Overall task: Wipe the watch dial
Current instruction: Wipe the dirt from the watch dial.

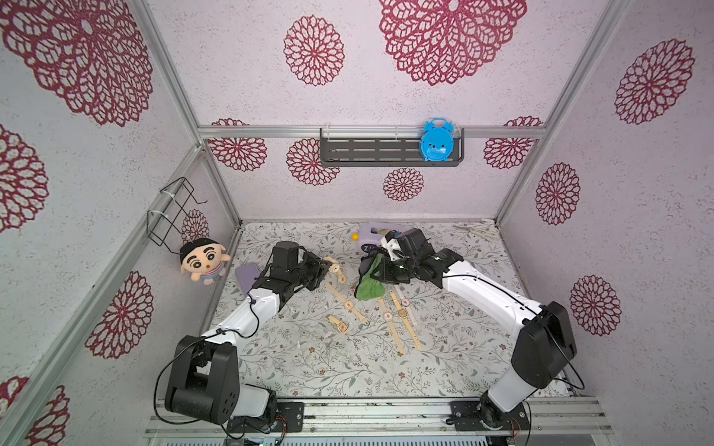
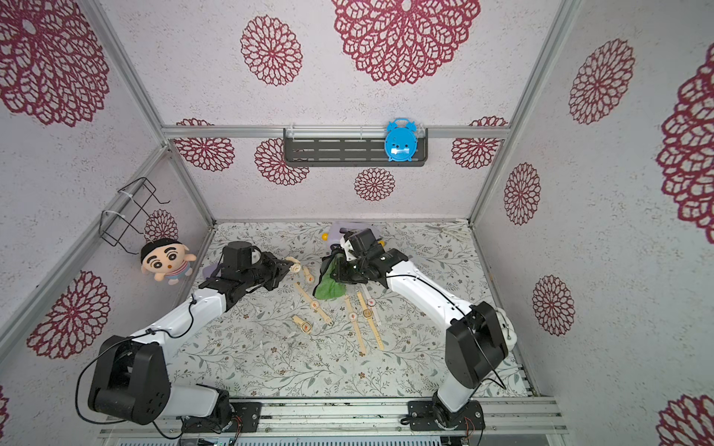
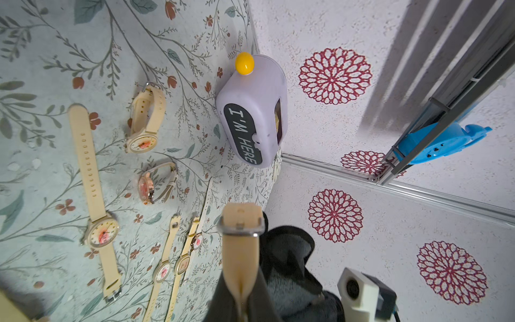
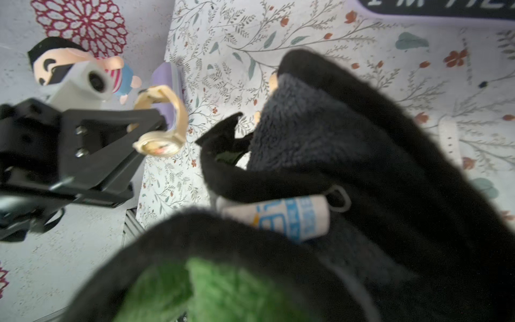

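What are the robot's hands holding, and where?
Left gripper: cream round-faced watch, by its strap. Right gripper: fluffy black-and-green cloth, by a bunched fold.

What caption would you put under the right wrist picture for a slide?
Left gripper holds a cream watch aloft; a dark and green cloth fills the foreground.

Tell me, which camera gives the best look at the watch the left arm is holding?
The right wrist view: the held watch shows its dial and looped strap, though slightly blurred. The left wrist view shows only its strap and buckle, dial hidden. In both top views the watch is a tiny beige shape.
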You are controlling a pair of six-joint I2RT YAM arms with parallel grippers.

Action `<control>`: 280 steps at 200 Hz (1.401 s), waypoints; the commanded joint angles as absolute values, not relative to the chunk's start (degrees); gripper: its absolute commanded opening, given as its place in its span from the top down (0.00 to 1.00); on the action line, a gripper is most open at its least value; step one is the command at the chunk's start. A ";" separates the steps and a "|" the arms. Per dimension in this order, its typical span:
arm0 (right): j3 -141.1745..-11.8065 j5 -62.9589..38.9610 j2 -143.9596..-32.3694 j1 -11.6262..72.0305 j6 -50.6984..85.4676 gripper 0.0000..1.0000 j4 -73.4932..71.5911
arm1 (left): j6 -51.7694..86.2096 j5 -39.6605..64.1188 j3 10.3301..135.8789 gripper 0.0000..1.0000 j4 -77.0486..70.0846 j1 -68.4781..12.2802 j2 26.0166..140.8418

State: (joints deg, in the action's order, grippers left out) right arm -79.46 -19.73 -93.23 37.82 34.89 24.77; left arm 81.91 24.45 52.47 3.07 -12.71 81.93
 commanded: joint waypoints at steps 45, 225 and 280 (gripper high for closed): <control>-82.38 -22.25 -94.71 40.84 35.73 1.00 17.11 | 86.28 26.32 54.67 1.00 -1.52 -13.07 84.54; -112.00 -22.49 -117.50 34.64 32.13 1.00 22.86 | 87.85 27.70 54.15 1.00 -3.32 -19.82 82.79; -116.89 -23.31 -117.96 28.88 31.05 1.00 26.60 | 86.19 28.71 48.76 1.00 -0.44 -13.87 76.29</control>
State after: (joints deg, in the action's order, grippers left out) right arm -114.56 -22.76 -121.19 30.63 32.97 27.03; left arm 84.44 25.04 50.89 -1.69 -17.19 79.29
